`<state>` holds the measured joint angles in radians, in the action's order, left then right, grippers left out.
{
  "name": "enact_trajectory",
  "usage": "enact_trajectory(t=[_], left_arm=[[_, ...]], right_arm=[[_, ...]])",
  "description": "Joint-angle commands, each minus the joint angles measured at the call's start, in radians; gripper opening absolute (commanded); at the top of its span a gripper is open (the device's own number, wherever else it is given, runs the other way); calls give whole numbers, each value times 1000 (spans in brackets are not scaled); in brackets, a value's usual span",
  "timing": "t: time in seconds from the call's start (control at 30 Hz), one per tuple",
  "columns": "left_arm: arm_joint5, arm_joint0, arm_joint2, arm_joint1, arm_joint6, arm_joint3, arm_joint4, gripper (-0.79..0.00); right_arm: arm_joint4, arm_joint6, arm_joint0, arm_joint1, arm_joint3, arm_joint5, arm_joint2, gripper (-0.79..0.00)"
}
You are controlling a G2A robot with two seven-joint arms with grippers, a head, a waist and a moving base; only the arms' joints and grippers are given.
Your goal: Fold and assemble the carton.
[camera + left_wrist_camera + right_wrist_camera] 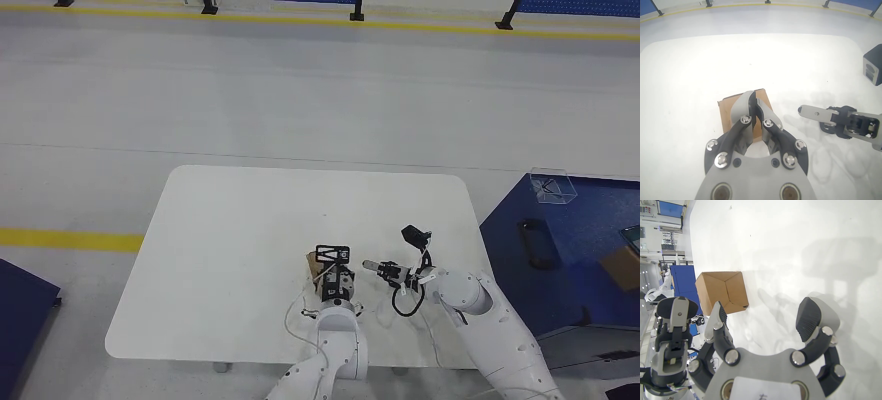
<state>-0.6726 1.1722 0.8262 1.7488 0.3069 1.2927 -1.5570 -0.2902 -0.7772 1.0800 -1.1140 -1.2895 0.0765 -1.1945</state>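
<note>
A small brown carton [723,291] lies on its side on the white table [250,230], near the front edge, an end closed by folded flaps turned toward my right gripper. My left gripper [754,96] hangs directly over the carton [725,113] with its fingers closed together; I cannot tell whether a wall is pinched between them. From above, the left gripper [332,272] covers most of the carton [312,268]. My right gripper [762,309] is open, a short way to the carton's right and just above the table, holding nothing. The right gripper [810,111] points at the carton.
The table's near edge [230,358] runs just behind both arms. A black cable [405,300] loops under the right wrist. A blue cabinet [570,260] with a clear box [552,187] on it stands beside the table's right side.
</note>
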Motion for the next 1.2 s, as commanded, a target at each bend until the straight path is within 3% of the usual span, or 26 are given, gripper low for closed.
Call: enact_trajectory(t=[0.0,0.97,1.17], left_arm=[[15,-11,4,2,26,-32,-5,-785],[-3,-26,7,42,-28,-76,-23,-785],[-12,-12,-1,34,-49,-65,-6,-785]], right_arm=[[0,0,0,0,0,0,0,0],[0,0,0,0,0,0,0,0],[0,0,0,0,0,0,0,0]])
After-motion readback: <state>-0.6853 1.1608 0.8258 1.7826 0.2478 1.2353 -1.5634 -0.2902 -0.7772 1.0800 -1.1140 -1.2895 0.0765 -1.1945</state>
